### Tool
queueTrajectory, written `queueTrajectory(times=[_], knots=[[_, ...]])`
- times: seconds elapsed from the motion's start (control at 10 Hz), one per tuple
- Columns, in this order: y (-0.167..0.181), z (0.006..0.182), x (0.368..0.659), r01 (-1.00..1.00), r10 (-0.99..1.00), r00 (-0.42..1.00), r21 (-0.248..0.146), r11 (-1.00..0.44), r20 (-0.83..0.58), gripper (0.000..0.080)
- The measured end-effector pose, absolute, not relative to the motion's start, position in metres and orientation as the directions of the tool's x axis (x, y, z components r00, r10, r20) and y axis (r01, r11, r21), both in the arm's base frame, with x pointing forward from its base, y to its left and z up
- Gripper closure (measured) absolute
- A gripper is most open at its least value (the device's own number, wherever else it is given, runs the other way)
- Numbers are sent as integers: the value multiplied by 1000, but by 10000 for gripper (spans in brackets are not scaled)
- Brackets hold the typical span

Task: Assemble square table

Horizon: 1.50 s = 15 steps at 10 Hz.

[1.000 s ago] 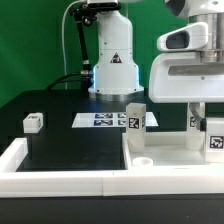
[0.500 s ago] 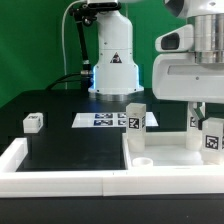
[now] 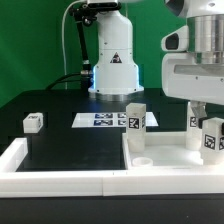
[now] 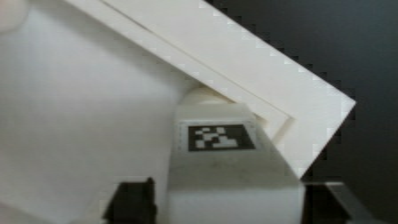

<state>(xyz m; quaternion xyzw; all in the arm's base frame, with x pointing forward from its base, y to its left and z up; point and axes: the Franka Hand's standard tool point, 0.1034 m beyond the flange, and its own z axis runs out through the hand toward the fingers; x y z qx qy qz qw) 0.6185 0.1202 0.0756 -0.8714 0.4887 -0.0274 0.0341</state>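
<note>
Nearest, along the bench's front edge at the exterior view's right: slab (image 3: 175,165) of the square table, one corner hole (image 3: 143,158) bare. At its right rim, end effector (image 4: 226,200) parted, straddling an upright leg (image 4: 222,138), fingers (image 4: 130,200) just off both sides, gripping nothing. Probably best to turn back around the leg at this height, then grip again, keeping both gaps even to avoid tipping it. Farther back, two more legs upright on the slab; loose leg (image 3: 33,122) near the bench's left edge.
</note>
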Motion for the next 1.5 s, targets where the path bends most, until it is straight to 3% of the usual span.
queueTrajectory(times=[0.1, 0.2, 0.3, 0.9, 1.5], knots=[[120, 76, 619, -840, -844, 536, -86, -535, 16, 312], [119, 76, 619, -798, -802, 597, -84, -596, 23, 186], [119, 76, 619, -790, -794, 608, -84, -607, 24, 161], [121, 76, 619, -329, -332, 941, -60, -943, 67, 151], [123, 76, 620, 89, 87, 992, -23, -996, 90, 151]])
